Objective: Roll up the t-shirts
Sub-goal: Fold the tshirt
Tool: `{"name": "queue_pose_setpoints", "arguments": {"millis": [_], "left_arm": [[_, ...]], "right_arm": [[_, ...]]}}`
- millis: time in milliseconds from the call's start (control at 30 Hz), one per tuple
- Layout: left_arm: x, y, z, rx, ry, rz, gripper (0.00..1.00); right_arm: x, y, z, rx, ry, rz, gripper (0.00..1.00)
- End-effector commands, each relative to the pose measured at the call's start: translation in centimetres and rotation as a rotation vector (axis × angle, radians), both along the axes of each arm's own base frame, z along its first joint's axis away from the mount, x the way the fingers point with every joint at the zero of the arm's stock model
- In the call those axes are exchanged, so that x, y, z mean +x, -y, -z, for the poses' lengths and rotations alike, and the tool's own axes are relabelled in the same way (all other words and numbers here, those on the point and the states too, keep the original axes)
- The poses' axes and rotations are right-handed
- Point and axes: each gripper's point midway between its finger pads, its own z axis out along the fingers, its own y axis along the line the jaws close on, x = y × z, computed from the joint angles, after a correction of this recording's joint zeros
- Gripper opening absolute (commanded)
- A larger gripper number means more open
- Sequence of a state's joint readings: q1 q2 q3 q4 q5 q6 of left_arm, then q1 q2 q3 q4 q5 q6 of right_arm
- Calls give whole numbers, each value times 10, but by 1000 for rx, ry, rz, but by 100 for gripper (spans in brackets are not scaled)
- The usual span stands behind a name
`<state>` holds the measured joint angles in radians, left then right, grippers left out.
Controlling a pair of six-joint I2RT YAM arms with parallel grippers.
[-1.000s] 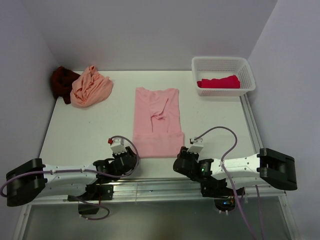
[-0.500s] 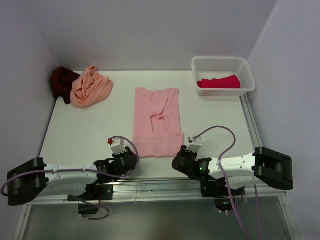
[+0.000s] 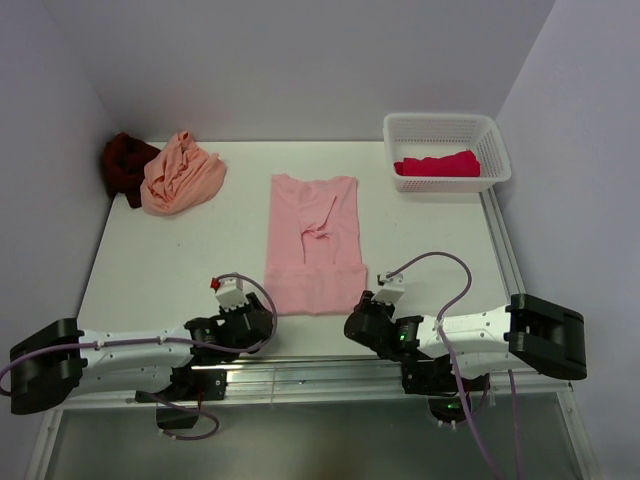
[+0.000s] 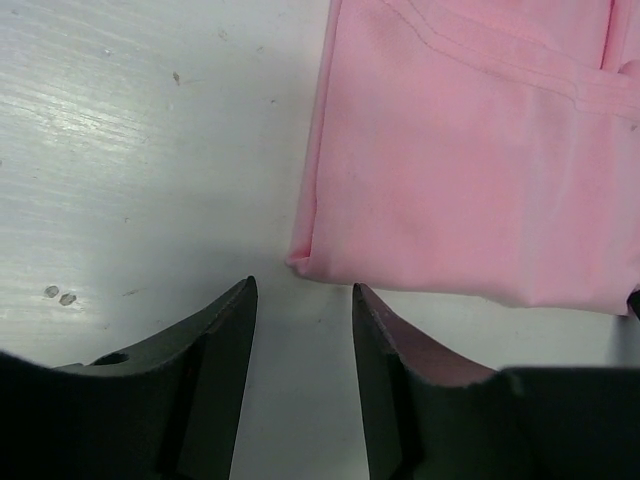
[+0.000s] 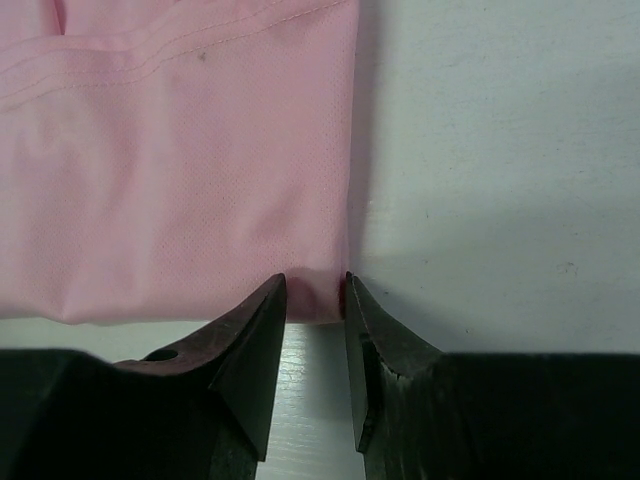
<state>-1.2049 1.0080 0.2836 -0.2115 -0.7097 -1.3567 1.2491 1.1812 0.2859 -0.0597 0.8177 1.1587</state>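
Observation:
A light pink t-shirt (image 3: 313, 240) lies flat and folded lengthwise in the middle of the table, hem towards me. My left gripper (image 3: 264, 316) is open at its near left corner. In the left wrist view the corner (image 4: 302, 262) lies just beyond the gripper (image 4: 304, 290), untouched. My right gripper (image 3: 353, 322) is open at the near right corner. In the right wrist view the gripper (image 5: 313, 284) straddles that corner of the shirt (image 5: 180, 150). A peach-orange t-shirt (image 3: 182, 172) and a dark maroon t-shirt (image 3: 124, 160) lie crumpled at the back left. A bright red t-shirt (image 3: 438, 163) lies in the basket.
A white lattice basket (image 3: 445, 125) stands at the back right corner. A metal rail (image 3: 300, 370) runs along the near table edge by the arm bases. Walls close in the table at the back and both sides.
My right arm has shifted slightly left, closer to the shirt's corner. My left arm has drawn back a little to the left. The shirts have not moved.

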Motion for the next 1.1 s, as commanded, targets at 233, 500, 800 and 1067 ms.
{"name": "queue_pose_setpoints", "arguments": {"millis": [233, 500, 800, 1067], "left_arm": [[9, -6, 6, 23, 7, -36, 48], [14, -7, 15, 10, -1, -31, 44], [11, 5, 13, -31, -12, 21, 0], [1, 1, -18, 37, -130, 38, 0]], "right_arm": [[-2, 6, 5, 2, -19, 8, 37], [-3, 5, 7, 5, -28, 5, 36], [-4, 1, 2, -3, -44, -6, 0], [-20, -10, -17, 13, -196, -103, 0]]}}
